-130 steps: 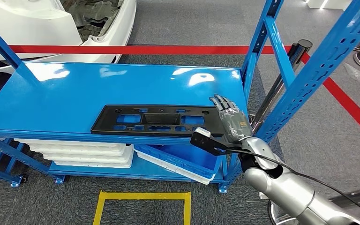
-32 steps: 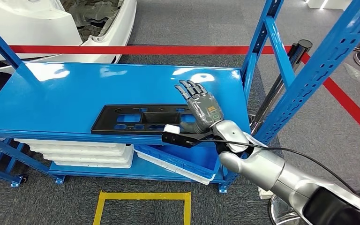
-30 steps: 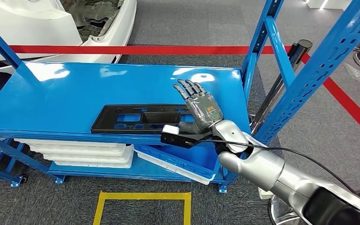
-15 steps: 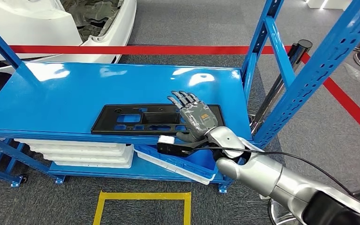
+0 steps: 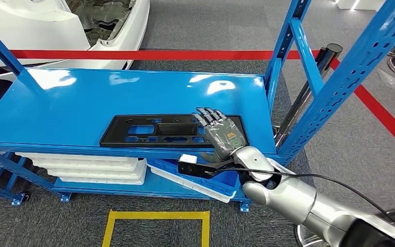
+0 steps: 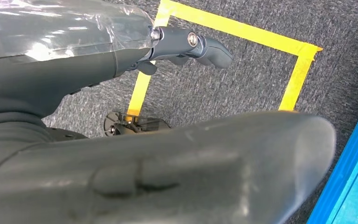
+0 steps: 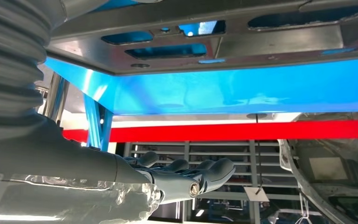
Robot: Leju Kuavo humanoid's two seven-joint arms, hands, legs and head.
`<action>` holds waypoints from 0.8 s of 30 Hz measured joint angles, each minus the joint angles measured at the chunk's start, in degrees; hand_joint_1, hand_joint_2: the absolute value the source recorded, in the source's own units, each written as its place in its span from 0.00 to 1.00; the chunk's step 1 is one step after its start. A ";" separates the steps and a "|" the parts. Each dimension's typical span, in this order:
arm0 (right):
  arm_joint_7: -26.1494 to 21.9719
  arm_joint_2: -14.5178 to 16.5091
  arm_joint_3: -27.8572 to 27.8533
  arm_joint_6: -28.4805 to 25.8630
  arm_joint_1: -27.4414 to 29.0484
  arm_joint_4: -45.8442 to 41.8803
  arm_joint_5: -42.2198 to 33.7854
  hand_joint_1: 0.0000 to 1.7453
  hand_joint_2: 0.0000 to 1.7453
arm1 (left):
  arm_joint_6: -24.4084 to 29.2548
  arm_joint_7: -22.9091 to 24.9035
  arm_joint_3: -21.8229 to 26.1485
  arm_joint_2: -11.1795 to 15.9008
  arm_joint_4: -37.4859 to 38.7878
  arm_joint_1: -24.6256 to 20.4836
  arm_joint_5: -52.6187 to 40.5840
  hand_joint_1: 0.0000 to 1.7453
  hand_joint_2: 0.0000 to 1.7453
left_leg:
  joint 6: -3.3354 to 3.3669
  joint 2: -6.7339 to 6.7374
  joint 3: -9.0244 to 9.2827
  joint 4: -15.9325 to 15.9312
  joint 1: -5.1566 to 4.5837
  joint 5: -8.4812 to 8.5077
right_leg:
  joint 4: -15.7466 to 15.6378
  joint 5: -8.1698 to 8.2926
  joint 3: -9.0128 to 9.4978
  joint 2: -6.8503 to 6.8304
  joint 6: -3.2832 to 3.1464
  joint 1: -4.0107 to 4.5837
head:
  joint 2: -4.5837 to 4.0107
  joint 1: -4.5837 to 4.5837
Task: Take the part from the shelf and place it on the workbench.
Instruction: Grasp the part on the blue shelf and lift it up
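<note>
Black part (image 5: 154,130) flat on shelf (image 5: 82,103), its right end under right hand (image 5: 221,135) fingers (image 5: 205,116)

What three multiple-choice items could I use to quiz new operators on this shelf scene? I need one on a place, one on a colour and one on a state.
1. Where does the black part lie?
A. On the floor
B. On the blue shelf, near its front edge
C. In the bin below

2. What colour is the tape square on the floor?
A. Yellow
B. Green
C. White

3. How is the right hand?
A. Hanging by the robot's side
B. Closed round a shelf post
C. Over the part's right end, fingers spread, part not lifted

Answers:
1 B, the part lies flat on the shelf board.
2 A, the head view shows a yellow outline on the grey carpet.
3 C, the fingers lie apart above the part, which is flat on the shelf.
</note>
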 joint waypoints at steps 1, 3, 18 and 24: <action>0.07 -0.10 -0.04 0.17 0.21 -0.43 0.04 0.00 1.00 | -0.02 0.00 0.00 0.00 0.00 0.00 0.00 0.00 0.00 | 0.00 0.00 0.00 0.00 0.00 0.00 | 0.00 0.00 0.00 0.00 0.00 0.00 | 0.00 -0.01; 0.18 -0.26 -0.14 0.46 0.54 -1.19 0.11 0.00 1.00 | -0.04 0.00 0.00 0.00 0.00 0.00 0.00 0.00 0.00 | 0.00 0.00 0.00 0.00 0.00 0.00 | 0.00 0.00 0.00 0.00 0.00 0.00 | 0.00 0.00; 0.47 -0.60 -0.88 2.80 1.88 -2.25 0.11 0.00 1.00 | -0.07 0.00 0.02 0.00 0.00 0.01 0.00 0.00 0.00 | 0.00 0.00 0.01 0.00 0.00 0.00 | 0.00 0.00 0.01 0.00 0.00 0.00 | 0.00 0.01; 0.62 -0.64 -0.97 3.07 2.40 -2.41 -0.14 0.00 1.00 | -0.07 0.00 0.02 0.00 0.00 0.06 0.00 0.00 0.00 | 0.00 0.00 0.01 0.00 0.00 0.00 | 0.00 0.00 0.01 0.00 0.00 0.00 | 0.00 0.00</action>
